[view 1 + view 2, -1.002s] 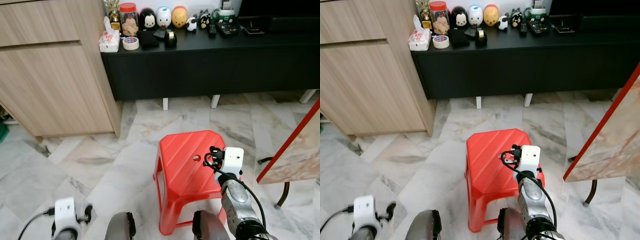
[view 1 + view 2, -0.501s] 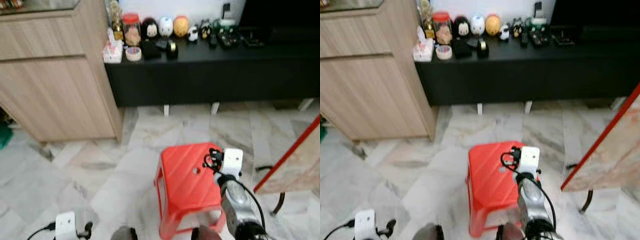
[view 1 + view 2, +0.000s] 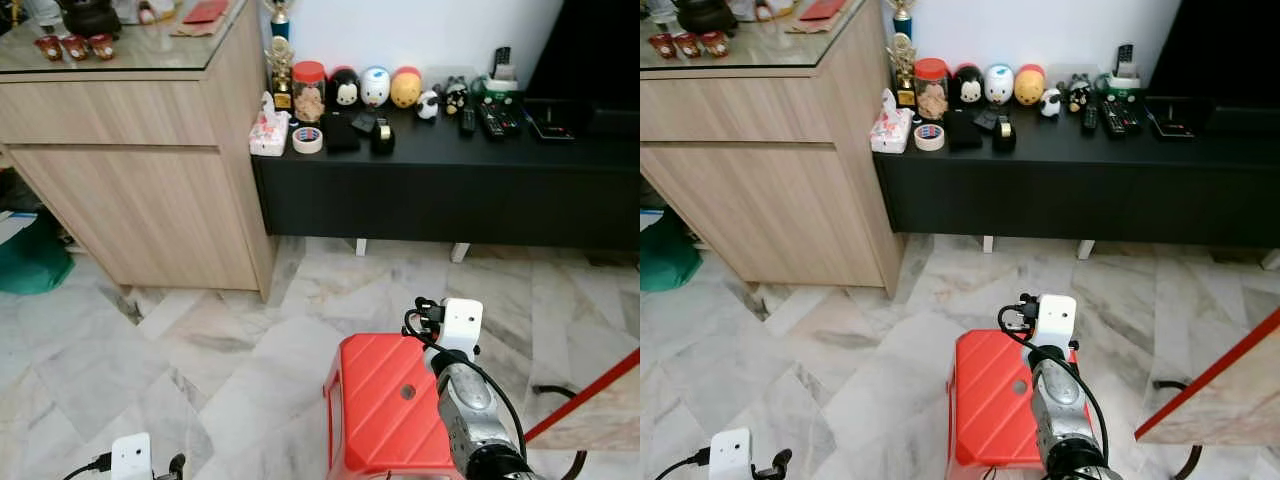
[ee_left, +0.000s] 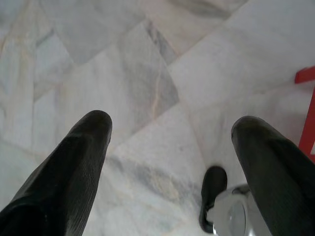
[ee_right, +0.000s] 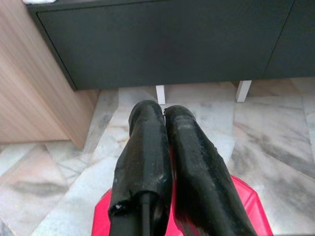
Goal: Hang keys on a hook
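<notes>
Keys are the thing to find, and I cannot tell where they lie: if the right gripper (image 5: 164, 110) has them, they are hidden between its jaws, which are nearly closed with only a narrow gap. A hook I cannot pick out either. This arm reaches forward over the red plastic stool (image 3: 385, 410), its long fingers pointing to 12 o'clock at the black TV console (image 3: 450, 190). The console's worktop carries small figures, a jar and a tape roll. The wooden cabinet (image 3: 140, 190) stands at about 10 o'clock. The left gripper (image 4: 172, 123) hangs low at 7 o'clock over the marble floor (image 3: 200, 340), jaws wide apart and holding nothing. My judgement: the right arm is nearer to the furniture ahead, so the search for the hook goes that way.
</notes>
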Robot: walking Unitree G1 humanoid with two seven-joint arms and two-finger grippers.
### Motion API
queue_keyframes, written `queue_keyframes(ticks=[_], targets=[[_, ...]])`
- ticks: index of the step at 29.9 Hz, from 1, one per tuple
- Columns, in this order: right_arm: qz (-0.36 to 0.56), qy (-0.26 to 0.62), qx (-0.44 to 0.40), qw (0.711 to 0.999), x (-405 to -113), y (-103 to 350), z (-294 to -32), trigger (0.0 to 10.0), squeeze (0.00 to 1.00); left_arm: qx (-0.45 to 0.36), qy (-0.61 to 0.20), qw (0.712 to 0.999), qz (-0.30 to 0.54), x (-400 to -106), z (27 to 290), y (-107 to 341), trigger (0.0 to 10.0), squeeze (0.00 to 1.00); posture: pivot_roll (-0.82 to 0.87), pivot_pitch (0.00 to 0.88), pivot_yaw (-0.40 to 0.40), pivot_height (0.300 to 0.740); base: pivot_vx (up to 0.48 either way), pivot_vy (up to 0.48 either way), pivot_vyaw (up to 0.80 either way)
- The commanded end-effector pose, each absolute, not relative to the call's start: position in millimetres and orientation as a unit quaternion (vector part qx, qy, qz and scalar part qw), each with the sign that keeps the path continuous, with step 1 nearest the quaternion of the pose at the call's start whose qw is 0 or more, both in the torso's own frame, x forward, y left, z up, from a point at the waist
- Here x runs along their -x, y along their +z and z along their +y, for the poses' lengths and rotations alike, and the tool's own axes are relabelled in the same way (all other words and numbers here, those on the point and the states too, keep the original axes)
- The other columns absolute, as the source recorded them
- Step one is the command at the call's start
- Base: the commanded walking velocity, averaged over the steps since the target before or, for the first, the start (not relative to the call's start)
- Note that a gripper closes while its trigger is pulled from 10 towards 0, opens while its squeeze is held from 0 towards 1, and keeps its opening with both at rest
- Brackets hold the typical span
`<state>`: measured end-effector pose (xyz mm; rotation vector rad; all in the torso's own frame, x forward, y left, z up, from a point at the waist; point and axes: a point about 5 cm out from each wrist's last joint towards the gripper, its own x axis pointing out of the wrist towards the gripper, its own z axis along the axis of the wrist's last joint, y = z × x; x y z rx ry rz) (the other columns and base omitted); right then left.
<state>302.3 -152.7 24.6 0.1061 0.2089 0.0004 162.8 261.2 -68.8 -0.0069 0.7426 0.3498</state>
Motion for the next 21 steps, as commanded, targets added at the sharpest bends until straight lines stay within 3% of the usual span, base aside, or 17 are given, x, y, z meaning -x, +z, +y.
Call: queue_keyframes(ticks=[1, 11, 21], targets=[[0.104, -0.003, -0.055, 0.993, -300.2, 23.3, -153.0, 10.0, 0.00, 0.004, 0.173, 0.905, 0.390, -148.6, 259.8, -76.5, 10.0, 0.00, 0.04, 0.000, 0.005, 0.740, 0.000, 0.000, 0.00], [0.106, -0.002, -0.057, 0.993, -300.8, 23.5, -151.0, 10.0, 0.00, 0.014, 0.166, 0.901, 0.401, -142.5, 254.5, -80.8, 10.0, 0.00, 0.05, 0.019, 0.000, 0.740, 0.000, 0.000, 0.00], [0.108, -0.004, -0.059, 0.992, -300.9, 23.2, -150.9, 10.0, 0.00, 0.017, 0.167, 0.900, 0.402, -141.6, 253.8, -81.4, 10.0, 0.00, 0.05, 0.042, 0.003, 0.740, -0.280, 0.000, 0.00]])
